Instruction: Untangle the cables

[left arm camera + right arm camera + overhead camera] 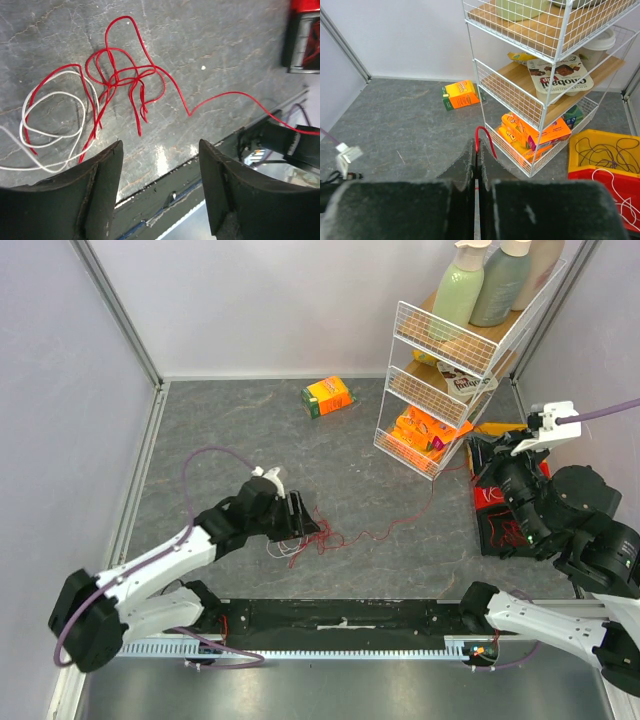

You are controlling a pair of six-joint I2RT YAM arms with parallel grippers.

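The cables [300, 542] lie in a small knot on the tabletop [230, 420] just beyond the left hand [160, 167], which hangs over them with its jaws spread wide and nothing between them. In the left wrist view the red cable [127, 80] folds over itself in several loops and crosses a white cable [50, 125] coiled beside it. One long red tail runs off to the right toward the right hand [476, 157], whose fingers are pressed together on that same red strand — a short loop of it pokes up above the tips. These wires look very light, thin and limp, with just enough spring to hold their curves. A pull at one end would likely drag the whole knot rather than free it. I judge the better hold is on a single strand close to a crossing, pinched low against the surface, while the other hand holds the tail taut. The tabletop is a grey, stone-patterned mat, flat and faintly glossy — thin wire lying flush on it may be hard to get fingertips under. Room around the knot looks fair. To the right, near the right hand, stand a white wire rack [440, 390] of packets and bottles, a yellow bin [605, 133] holding dark strands and a red bin [577, 182]. An orange box [328, 396] lies well back.
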